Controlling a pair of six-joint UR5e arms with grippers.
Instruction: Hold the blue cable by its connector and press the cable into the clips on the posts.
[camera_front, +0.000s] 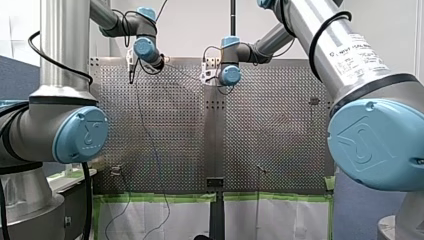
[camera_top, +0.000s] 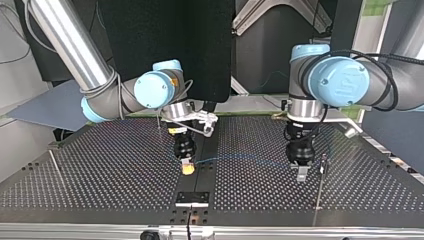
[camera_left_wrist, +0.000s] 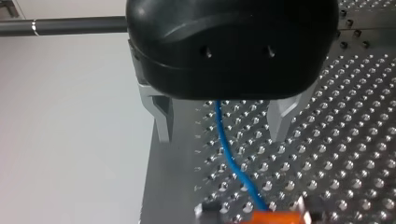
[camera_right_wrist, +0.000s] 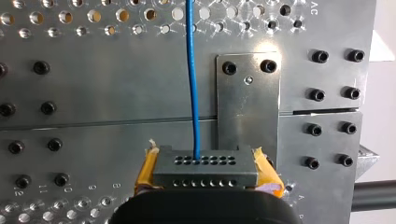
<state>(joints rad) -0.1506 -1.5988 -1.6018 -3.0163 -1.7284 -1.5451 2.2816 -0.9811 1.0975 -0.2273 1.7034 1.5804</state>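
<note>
My right gripper (camera_right_wrist: 205, 173) is shut with its yellow pads (camera_right_wrist: 146, 169) on the grey connector (camera_right_wrist: 205, 167), and the blue cable (camera_right_wrist: 192, 84) runs straight out ahead of it. In the top view the cable (camera_top: 240, 158) stretches just above the table from my right gripper (camera_top: 187, 169) across to my left gripper (camera_top: 300, 172). My left gripper (camera_left_wrist: 220, 136) is open, and the cable (camera_left_wrist: 233, 164) passes between its metal fingers (camera_left_wrist: 163, 122) without touching them. A thin post (camera_top: 320, 187) stands right beside my left gripper.
Another thin post (camera_top: 56, 167) stands at the top view's left, and a third (camera_top: 159, 120) rises behind my right arm. A small metal plate (camera_top: 192, 198) sits on the middle seam near the perforated table's (camera_top: 110, 180) edge. Green tape (camera_front: 165, 198) lines the front view's near edge.
</note>
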